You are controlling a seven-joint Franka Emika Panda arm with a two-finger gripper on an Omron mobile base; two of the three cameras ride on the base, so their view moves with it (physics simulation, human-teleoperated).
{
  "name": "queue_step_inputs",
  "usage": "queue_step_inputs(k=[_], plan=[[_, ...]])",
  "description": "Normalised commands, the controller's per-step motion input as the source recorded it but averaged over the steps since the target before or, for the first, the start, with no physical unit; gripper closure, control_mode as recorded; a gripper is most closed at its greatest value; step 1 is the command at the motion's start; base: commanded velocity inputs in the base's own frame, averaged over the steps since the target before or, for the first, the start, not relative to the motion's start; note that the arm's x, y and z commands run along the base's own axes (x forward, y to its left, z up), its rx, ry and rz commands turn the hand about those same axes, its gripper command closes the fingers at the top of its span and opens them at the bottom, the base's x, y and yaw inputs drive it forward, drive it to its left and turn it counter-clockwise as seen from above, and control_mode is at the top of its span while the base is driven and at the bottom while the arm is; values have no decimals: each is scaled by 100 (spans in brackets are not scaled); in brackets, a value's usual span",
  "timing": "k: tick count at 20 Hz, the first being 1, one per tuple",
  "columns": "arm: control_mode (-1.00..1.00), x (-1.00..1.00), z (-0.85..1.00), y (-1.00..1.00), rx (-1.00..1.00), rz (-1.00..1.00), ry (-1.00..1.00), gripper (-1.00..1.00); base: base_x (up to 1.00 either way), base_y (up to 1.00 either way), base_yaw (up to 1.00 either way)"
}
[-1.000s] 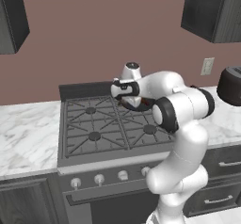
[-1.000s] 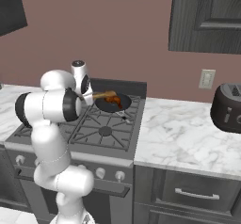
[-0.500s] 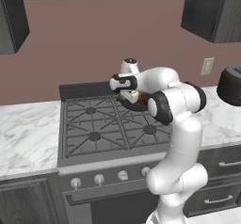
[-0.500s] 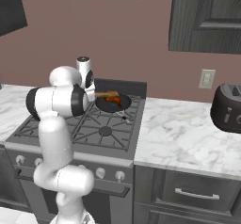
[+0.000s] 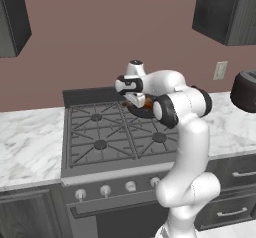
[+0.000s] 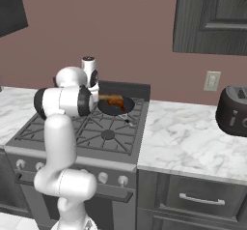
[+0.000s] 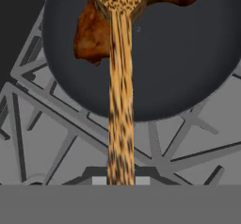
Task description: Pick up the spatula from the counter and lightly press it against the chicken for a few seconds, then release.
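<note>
A speckled wooden spatula (image 7: 120,100) runs up the middle of the hand view. Its blade lies over a browned chicken piece (image 7: 92,35) inside a dark round pan (image 7: 188,53); whether it touches the meat I cannot tell. My gripper (image 7: 120,180) is shut on the handle's lower end. In the left base view the gripper (image 5: 132,98) hangs over the pan (image 5: 141,112) on the stove's back right burner, with the chicken (image 5: 148,103) just beyond it. From the right, the spatula (image 6: 104,97) reaches from the gripper (image 6: 96,93) to the chicken (image 6: 116,101).
Grey cast grates cover the stove (image 5: 100,132). A dark toaster (image 6: 234,110) stands on the marble counter (image 6: 183,142) to the right, below a wall outlet (image 6: 211,80). Dark cabinets and a hood hang overhead.
The arm has swung, elbow rising and drawing in, and the hand has edged slightly toward the pan with the spatula still held. Pan and chicken stay put.
</note>
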Motion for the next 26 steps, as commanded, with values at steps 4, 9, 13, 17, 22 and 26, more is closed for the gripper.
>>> queue_step_inputs(k=[4,9,13,17,22,26], plan=[[-100,12,-17,0,0,-2,5,100,0,0,0],[-100,28,-3,0,0,-2,3,100,0,0,0],[-100,36,0,0,0,-1,2,100,0,0,0],[-100,33,-6,0,0,-1,5,100,0,0,0],[-100,30,-12,0,0,-1,7,100,0,0,0],[-100,15,-13,0,0,-1,7,100,0,0,0]])
